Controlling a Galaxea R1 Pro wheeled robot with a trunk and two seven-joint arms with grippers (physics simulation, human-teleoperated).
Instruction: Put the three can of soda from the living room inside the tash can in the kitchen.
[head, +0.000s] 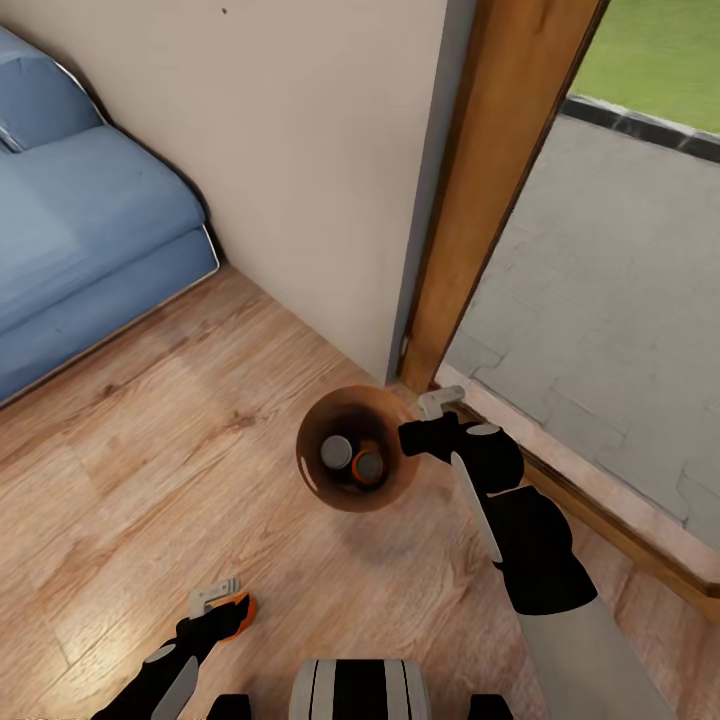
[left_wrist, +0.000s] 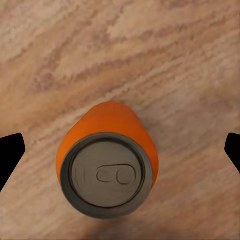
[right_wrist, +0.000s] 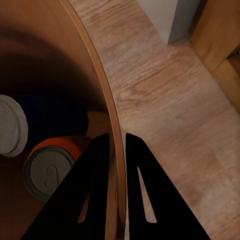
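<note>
- The setting is a light wood floor (head: 150, 450) beside a blue sofa (head: 80, 230), a plain wall (head: 300, 150) and a wooden door frame (head: 490, 180) that opens onto grey paving outside; this looks like the living room, not the kitchen.
- The tash can (head: 318, 470) stands on the floor near the door frame, with a dark-bodied can (head: 336, 452) and an orange can (head: 368, 466) already upright inside it.
- The right gripper (head: 425, 437) sits at the bin's right rim. In the right wrist view its jaws are nearly closed, one finger inside the wall and one outside, pinching the rim (right_wrist: 116, 150). This grip probably serves to carry the bin with its load.
- The left gripper (head: 222, 600) hangs low over the floor with a third can (left_wrist: 107, 167), orange, between its fingers.
- In the left wrist view the dark fingertips (left_wrist: 10, 155) stand wide apart, well clear of the can's sides, so the jaws are open and hold nothing. The can appears to rest on the floor.
- The head view gives the layout; the wrist views give the grip details.
- Judged from this, one can is not yet in the bin.
</note>
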